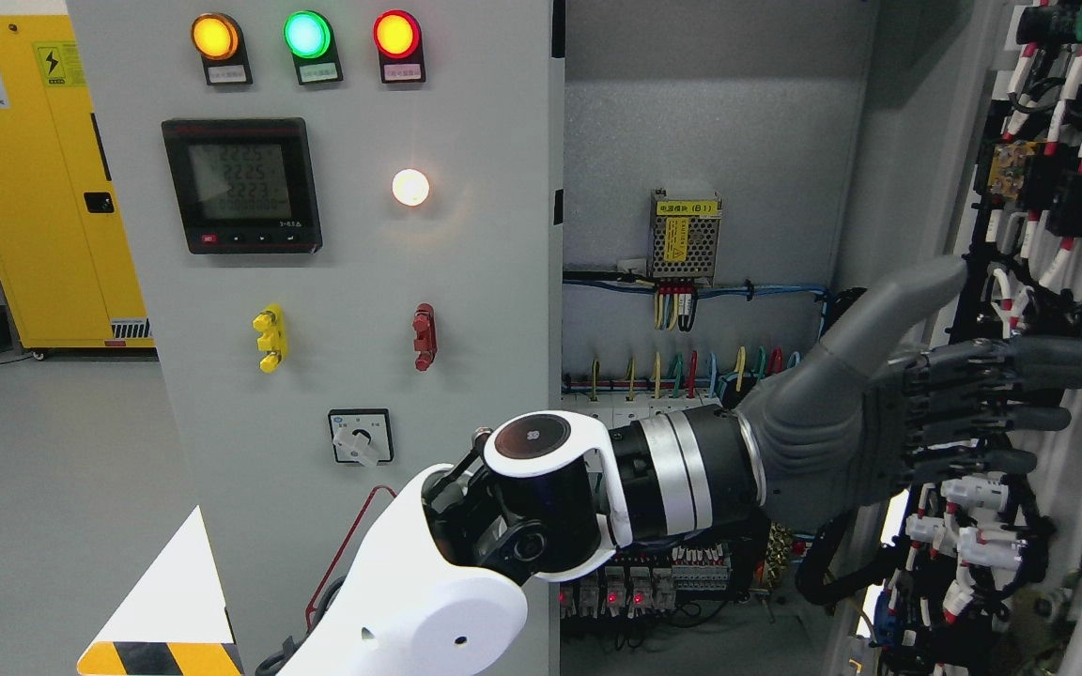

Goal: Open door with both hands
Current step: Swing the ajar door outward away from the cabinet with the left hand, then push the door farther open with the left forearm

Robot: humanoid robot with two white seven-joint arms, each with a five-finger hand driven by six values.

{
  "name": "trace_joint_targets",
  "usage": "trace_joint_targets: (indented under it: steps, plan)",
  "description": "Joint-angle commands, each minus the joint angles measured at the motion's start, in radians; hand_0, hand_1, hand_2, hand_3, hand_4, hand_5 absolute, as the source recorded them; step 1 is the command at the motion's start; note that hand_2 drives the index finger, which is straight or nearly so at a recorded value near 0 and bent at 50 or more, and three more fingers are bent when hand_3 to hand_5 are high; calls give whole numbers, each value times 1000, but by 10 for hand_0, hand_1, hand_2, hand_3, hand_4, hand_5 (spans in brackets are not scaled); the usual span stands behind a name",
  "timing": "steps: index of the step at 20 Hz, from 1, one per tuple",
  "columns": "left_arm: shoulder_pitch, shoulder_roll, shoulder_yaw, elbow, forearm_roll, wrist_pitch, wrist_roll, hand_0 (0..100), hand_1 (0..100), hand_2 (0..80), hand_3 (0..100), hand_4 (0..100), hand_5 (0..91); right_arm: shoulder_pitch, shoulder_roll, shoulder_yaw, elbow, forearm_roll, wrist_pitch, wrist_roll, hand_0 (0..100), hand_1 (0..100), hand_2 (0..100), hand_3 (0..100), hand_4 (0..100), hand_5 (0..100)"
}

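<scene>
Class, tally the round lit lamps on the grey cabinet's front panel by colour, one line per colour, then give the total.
Amber lamp: 1
Green lamp: 1
Red lamp: 1
White lamp: 1
Total: 4

Your left arm reaches across into an opened cabinet.

The closed panel stands at left, carrying three lamps above a meter, with a rotary switch lower down. Right of it lies the cabinet interior, a power supply on its far wall. The open door hangs at far right, your left hand against its wired inner face.
</scene>
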Motion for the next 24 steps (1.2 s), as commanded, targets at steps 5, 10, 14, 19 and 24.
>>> trace_joint_targets:
  steps: [5, 10, 14, 19, 24]
  plan:
    - [7, -92, -85, -24, -53, -41, 40, 0, 0, 0, 0, 0, 0, 0, 1, 0, 0, 17, 0, 0, 214, 83, 0, 0, 0, 0]
    - [-2, -93, -130, 23, -52, -99, 40, 0, 0, 0, 0, 0, 0, 0, -1, 0, 0, 17, 0, 0, 215, 83, 0, 0, 0, 0]
    - [-19, -93, -153, 63, -44, -136, 40, 0, 0, 0, 0, 0, 0, 2, -1, 0, 0, 17, 0, 0, 215, 83, 0, 0, 0, 0]
    - [-46, -93, -202, 112, -41, -191, 40, 0, 0, 0, 0, 0, 0, 0, -1, 0, 0, 17, 0, 0, 215, 83, 0, 0, 0, 0]
    - [-82, -93, -237, 160, -32, -233, 53, 0, 0, 0, 0, 0, 0, 0, -1, 0, 0, 17, 0, 0, 215, 82, 0, 0, 0, 0]
